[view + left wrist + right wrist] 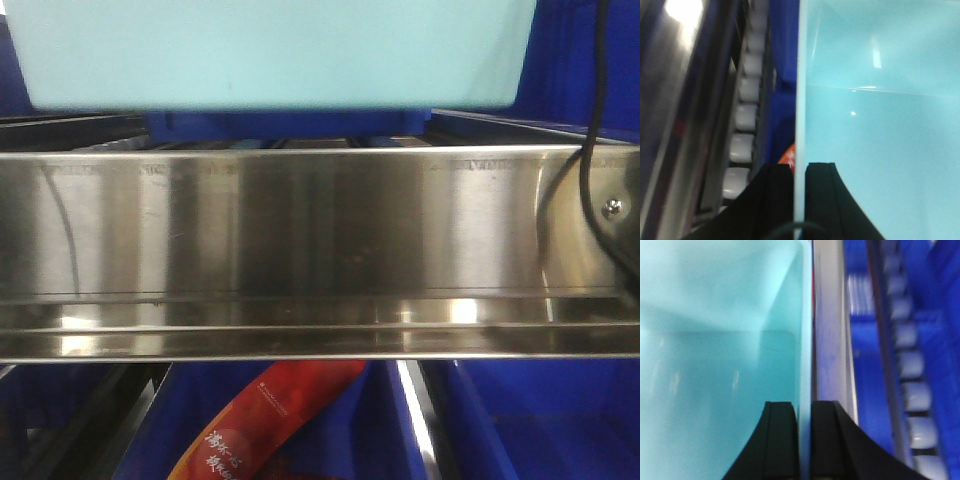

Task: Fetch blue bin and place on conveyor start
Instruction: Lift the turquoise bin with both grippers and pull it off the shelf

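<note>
The blue bin (270,55), a pale aqua plastic tub, fills the top of the front view and hangs above the steel shelf rail. In the left wrist view my left gripper (799,167) is shut on the bin's left wall (800,75), one black finger outside and one inside the bin (880,130). In the right wrist view my right gripper (804,405) is shut on the bin's right wall (805,340), with the bin's inside (715,365) to its left. The conveyor start is out of view.
A shiny stainless-steel shelf rail (300,250) spans the front view below the bin. Dark blue crates (530,420) sit behind and below it, one holding a red packet (270,420). A black cable (597,120) hangs at right. White rollers (742,120) (912,365) line the rack beside each wrist.
</note>
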Robot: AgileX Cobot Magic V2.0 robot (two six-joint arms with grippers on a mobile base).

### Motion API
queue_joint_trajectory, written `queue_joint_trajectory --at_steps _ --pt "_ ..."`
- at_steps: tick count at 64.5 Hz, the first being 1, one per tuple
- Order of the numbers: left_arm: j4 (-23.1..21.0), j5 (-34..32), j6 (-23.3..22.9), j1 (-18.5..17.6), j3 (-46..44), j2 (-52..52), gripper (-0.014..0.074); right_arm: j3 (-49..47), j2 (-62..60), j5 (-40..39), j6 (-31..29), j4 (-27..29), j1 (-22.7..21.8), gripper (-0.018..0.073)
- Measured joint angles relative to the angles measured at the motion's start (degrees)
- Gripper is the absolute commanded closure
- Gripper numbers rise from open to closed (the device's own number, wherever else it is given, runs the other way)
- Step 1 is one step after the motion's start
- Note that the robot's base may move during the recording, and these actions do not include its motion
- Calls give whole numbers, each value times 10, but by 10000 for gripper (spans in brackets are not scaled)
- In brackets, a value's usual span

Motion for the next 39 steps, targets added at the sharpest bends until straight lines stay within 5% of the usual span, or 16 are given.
queue_joint_trajectory --at_steps 39 --pt "28 9 -25 -34 -13 -120 707 0 -125 1 14 -34 28 722"
